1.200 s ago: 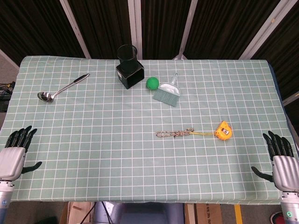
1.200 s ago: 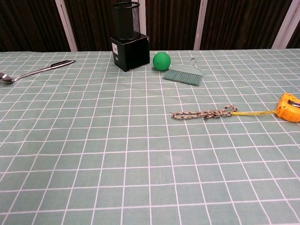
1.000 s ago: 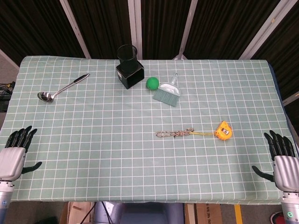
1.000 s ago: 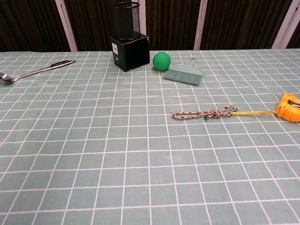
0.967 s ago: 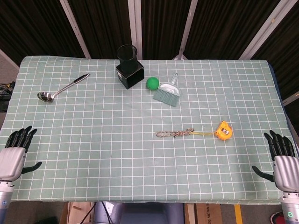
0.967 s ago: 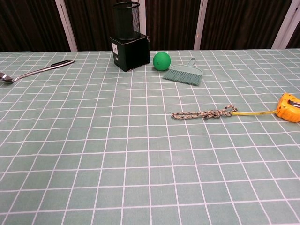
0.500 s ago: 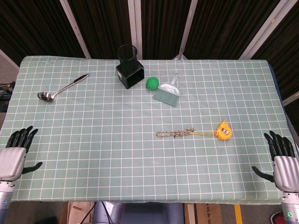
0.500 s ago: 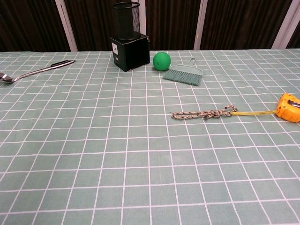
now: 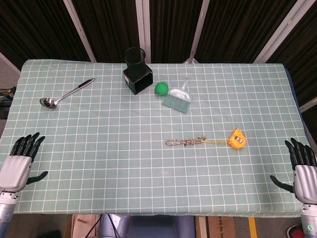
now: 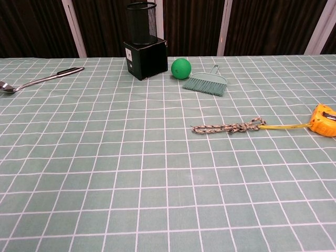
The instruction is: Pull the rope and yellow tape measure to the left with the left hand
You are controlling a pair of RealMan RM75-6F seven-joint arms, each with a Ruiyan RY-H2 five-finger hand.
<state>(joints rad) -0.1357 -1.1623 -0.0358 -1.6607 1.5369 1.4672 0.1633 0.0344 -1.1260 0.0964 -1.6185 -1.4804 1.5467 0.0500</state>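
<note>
The table (image 9: 99,148) has a green checked cloth. On it lie a ladle (image 9: 65,93), a black pen holder (image 9: 137,71), a green ball (image 9: 161,88), a small brush (image 9: 178,98), a rope (image 9: 185,142) and a yellow tape measure (image 9: 237,138).

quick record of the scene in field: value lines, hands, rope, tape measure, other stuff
left hand: open, at the near left table edge, holding nothing
right hand: open, at the near right edge
rope: flat on the checked cloth, joined to the tape's blade
yellow tape measure: right of the rope, untouched
other items: ladle, black pen holder, green ball, hand brush
</note>
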